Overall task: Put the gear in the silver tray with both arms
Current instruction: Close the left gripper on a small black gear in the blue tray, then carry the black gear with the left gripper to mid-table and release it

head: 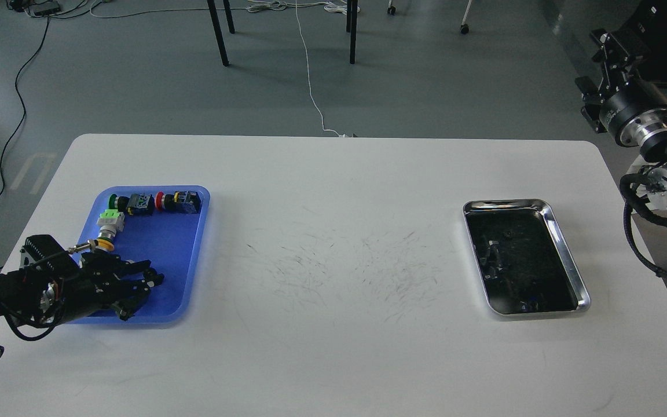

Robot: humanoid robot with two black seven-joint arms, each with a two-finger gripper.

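Observation:
A small black gear (149,273) lies in the near part of the blue plastic tray (162,237) at the table's left. My left gripper (153,275) reaches low over that tray from the left, and its two fingers are closed together around the gear. The silver tray (504,204) sits on the table's right side, with a dark reflective bottom holding a few small dark bits. My right gripper (616,45) is raised off the table's far right corner, pointing away. It is seen from the side, with its two fingers open.
The blue tray also holds red, green and black push-button parts (154,202) along its far edge and a white-green part (110,219) with a metal stem. The white table (333,243) has faint scratch marks in the middle. Chair legs and cables are on the floor beyond.

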